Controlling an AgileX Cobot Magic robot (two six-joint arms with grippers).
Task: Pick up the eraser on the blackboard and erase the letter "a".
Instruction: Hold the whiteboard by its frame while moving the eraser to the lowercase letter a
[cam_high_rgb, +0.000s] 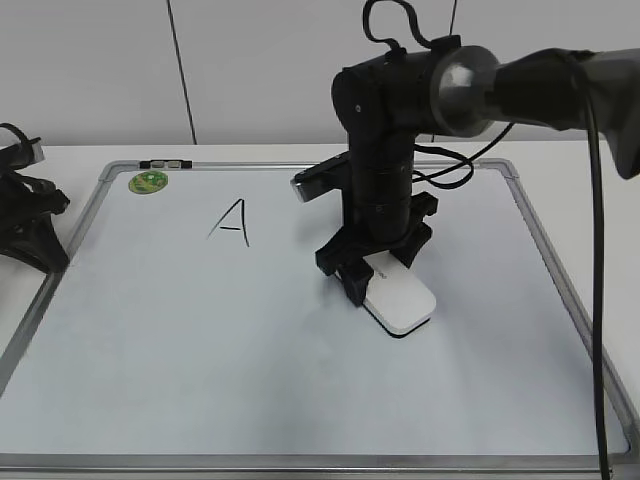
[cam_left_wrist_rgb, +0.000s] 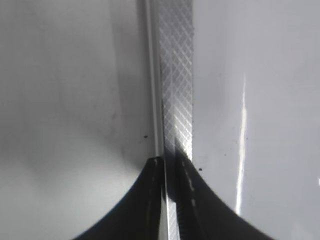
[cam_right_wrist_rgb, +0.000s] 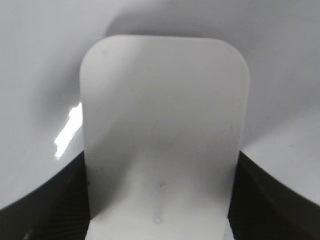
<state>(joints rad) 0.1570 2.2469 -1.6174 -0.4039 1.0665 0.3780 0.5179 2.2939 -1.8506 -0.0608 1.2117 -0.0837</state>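
The white eraser (cam_high_rgb: 402, 298) lies flat on the blackboard (cam_high_rgb: 200, 340), a white dry-erase board, right of its middle. My right gripper (cam_high_rgb: 375, 270) points down and is shut on the eraser's far end. In the right wrist view the eraser (cam_right_wrist_rgb: 165, 115) fills the space between the two dark jaws (cam_right_wrist_rgb: 160, 200). A capital "A" (cam_high_rgb: 232, 222) is drawn on the board to the left of the arm. No lowercase "a" shows in any view. My left gripper (cam_high_rgb: 30, 215) rests at the board's left edge; its fingers (cam_left_wrist_rgb: 170, 175) are shut over the metal frame (cam_left_wrist_rgb: 176, 75).
A green round sticker (cam_high_rgb: 148, 181) sits at the board's far left corner, with a small dark object (cam_high_rgb: 165, 162) on the frame beside it. The right arm's cable (cam_high_rgb: 600, 300) hangs down over the board's right side. A white wall stands behind the table.
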